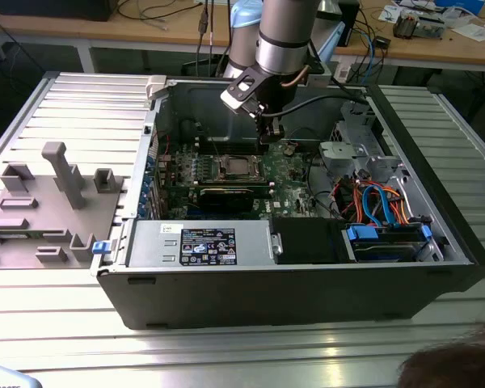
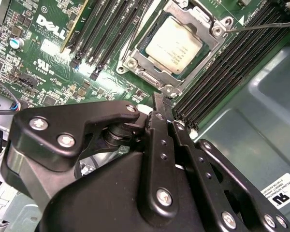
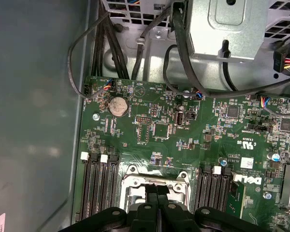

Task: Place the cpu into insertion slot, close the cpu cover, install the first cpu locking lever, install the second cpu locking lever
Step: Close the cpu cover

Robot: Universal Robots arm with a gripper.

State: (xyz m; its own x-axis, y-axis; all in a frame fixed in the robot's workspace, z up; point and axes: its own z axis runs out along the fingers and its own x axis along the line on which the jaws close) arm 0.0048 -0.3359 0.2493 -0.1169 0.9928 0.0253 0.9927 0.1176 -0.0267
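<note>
Tower case (image 1: 307, 299), its side open, fills the middle of the exterior view on a ribbed metal table (image 1: 81, 105). The arm (image 1: 283, 32) reaches in from the top centre of that frame. Its gripper (image 1: 268, 133) hangs over the green motherboard (image 1: 287, 170), just to the exterior view's right of the insertion slot (image 1: 220, 168). In the second wrist view the fingers (image 2: 158, 118) are pressed together with nothing between them, their tips close to a corner of the slot. The cpu cover (image 2: 135, 60) lies flat over the slot, and the cpu (image 2: 176, 44) sits inside, its silver top showing through the cut-out. A thin metal lever (image 2: 266, 25) runs out from beside one corner of the cover.
</note>
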